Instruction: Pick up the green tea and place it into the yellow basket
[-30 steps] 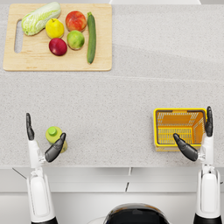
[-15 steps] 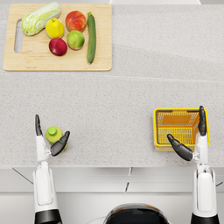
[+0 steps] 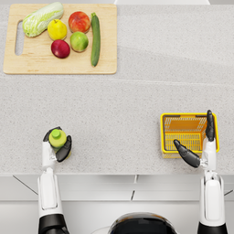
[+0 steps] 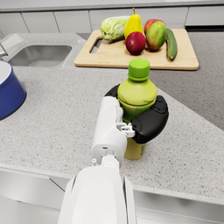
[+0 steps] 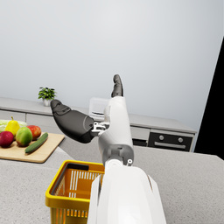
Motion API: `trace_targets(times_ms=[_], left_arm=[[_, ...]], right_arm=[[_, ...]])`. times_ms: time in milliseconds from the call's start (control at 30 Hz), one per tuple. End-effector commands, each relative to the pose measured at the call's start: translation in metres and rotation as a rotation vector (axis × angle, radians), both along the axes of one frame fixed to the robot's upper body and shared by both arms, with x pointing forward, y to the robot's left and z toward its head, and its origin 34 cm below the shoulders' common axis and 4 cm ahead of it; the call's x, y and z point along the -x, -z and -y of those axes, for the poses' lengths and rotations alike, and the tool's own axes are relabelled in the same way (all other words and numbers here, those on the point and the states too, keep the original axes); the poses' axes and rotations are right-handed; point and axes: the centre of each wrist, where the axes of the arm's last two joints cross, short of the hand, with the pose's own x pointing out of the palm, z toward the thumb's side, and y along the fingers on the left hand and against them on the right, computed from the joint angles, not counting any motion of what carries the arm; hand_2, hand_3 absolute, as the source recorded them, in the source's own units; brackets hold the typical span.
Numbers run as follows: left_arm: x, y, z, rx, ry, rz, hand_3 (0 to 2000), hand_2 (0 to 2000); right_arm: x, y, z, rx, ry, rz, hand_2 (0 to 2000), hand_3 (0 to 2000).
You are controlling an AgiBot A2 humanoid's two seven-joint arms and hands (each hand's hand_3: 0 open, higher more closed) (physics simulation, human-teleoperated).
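The green tea (image 3: pixel 57 138) is a yellow-green bottle with a green cap, standing upright on the speckled counter near its front left edge. My left hand (image 3: pixel 50 151) grips it, fingers wrapped round its body. The left wrist view shows the green tea (image 4: pixel 137 89) with my left hand (image 4: pixel 146 120) curled round its middle and the base on the counter. The yellow basket (image 3: pixel 167 137) sits near the front right edge. My right hand (image 3: pixel 203 148) hovers over its near right part, fingers spread and holding nothing. In the right wrist view my right hand (image 5: pixel 87 116) is above the yellow basket (image 5: pixel 65 192).
A wooden cutting board (image 3: pixel 55 66) at the back left carries a cabbage, several fruits and a cucumber (image 3: pixel 95 39). The left wrist view shows a sink (image 4: pixel 41 54) and a blue pot (image 4: pixel 8 92) off to the left. The counter's front edge runs just below both hands.
My left hand has moved in on the bottle and wrapped its fingers round it. My right hand has drifted slightly left over the basket, still spread.
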Motion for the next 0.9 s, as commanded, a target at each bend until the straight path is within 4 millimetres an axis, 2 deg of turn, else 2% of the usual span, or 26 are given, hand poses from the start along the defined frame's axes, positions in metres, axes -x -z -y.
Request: trace_targets(times_ms=[33, 67, 100, 233, 300, 467, 567, 700, 800, 900], left_arm=[[0.0, -0.014, 0.004, -0.009, 0.004, 0.059, 2000, 2000], [-0.002, -0.015, 0.001, -0.004, -0.015, 0.065, 2000, 2000], [-0.002, -0.031, 0.006, -0.013, 0.015, 0.126, 2000, 2000], [-0.002, -0.127, 0.048, -0.063, 0.2, 0.481, 2000, 2000], [-0.001, -0.156, 0.067, -0.066, 0.266, 0.591, 2000, 2000], [0.001, -0.197, 0.116, -0.021, 0.415, 0.76, 2000, 2000], [0.009, -0.212, 0.152, 0.026, 0.529, 0.822, 2000, 2000], [0.014, -0.218, 0.185, 0.072, 0.626, 0.845, 2000, 2000], [0.016, -0.208, 0.205, 0.077, 0.701, 0.804, 2000, 2000], [0.015, -0.185, 0.214, 0.03, 0.771, 0.703, 2000, 2000]], right_arm=[[-0.002, -0.001, -0.012, 0.005, -0.045, 0.002, 0, 0], [-0.002, 0.0, -0.016, 0.006, -0.06, -0.002, 0, 0], [-0.004, 0.001, -0.023, 0.007, -0.086, -0.007, 0, 0], [-0.008, 0.002, -0.065, -0.001, -0.228, -0.014, 0, 0], [-0.012, 0.002, -0.083, -0.013, -0.282, -0.018, 0, 0], [-0.019, 0.0, -0.114, -0.026, -0.371, -0.024, 0, 0], [-0.025, -0.001, -0.131, -0.032, -0.413, -0.033, 0, 0], [-0.031, -0.001, -0.152, -0.031, -0.463, -0.051, 0, 0], [-0.035, -0.012, -0.168, -0.042, -0.5, -0.027, 0, 0], [-0.034, -0.012, -0.175, -0.007, -0.543, -0.032, 0, 0]])
